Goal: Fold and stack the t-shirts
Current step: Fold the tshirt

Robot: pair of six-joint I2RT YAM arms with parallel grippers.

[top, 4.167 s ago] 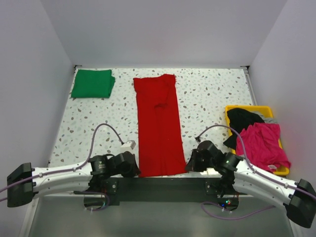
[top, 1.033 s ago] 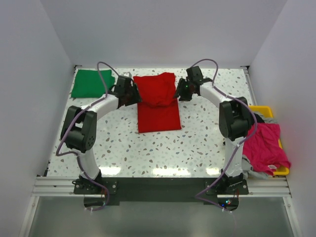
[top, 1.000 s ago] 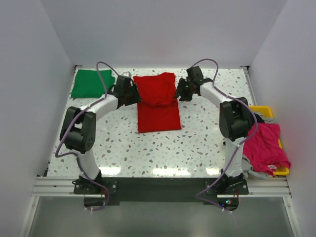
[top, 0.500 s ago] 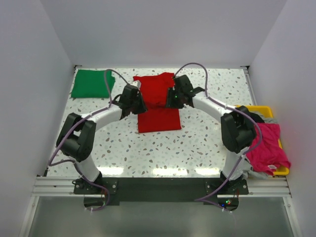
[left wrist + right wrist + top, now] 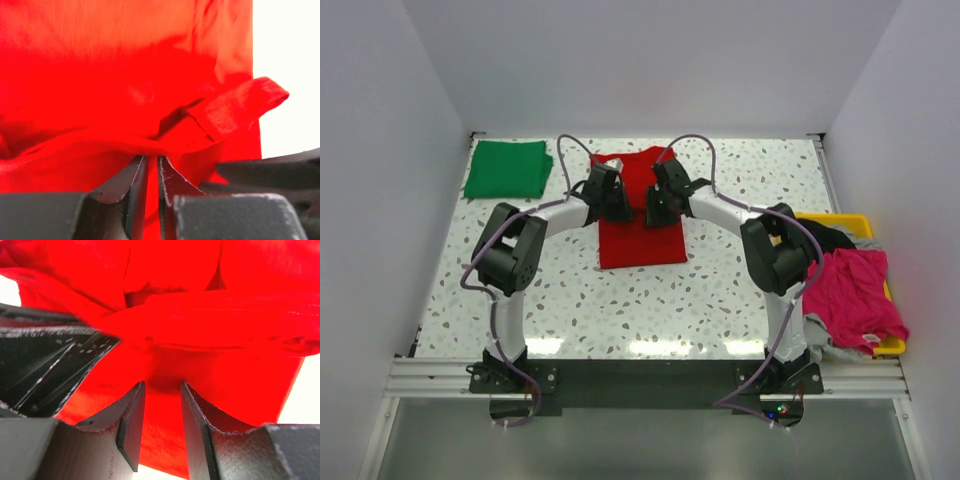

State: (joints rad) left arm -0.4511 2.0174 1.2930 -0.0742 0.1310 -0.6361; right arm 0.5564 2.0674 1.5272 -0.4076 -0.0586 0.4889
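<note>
The red t-shirt (image 5: 640,240) lies at the middle back of the table, its near part doubled over and its far part bunched between the two arms. My left gripper (image 5: 611,198) is on its left half. In the left wrist view the left gripper (image 5: 150,159) is nearly shut, pinching a raised fold of the red t-shirt (image 5: 125,75). My right gripper (image 5: 654,203) is on the right half. In the right wrist view the right gripper (image 5: 162,386) stands open, with a ridge of the red t-shirt (image 5: 225,315) at its tips. A folded green t-shirt (image 5: 507,168) lies at the back left.
A yellow tray (image 5: 798,218) at the right edge holds a magenta garment (image 5: 855,295) and a black one (image 5: 815,238). White walls close the table at the back and both sides. The arm bases stand on the black rail at the near edge.
Both grippers have moved inward from the red shirt's near corners onto its middle, bunching the cloth. The left jaws have closed on a fold. The right jaws have opened a little.
</note>
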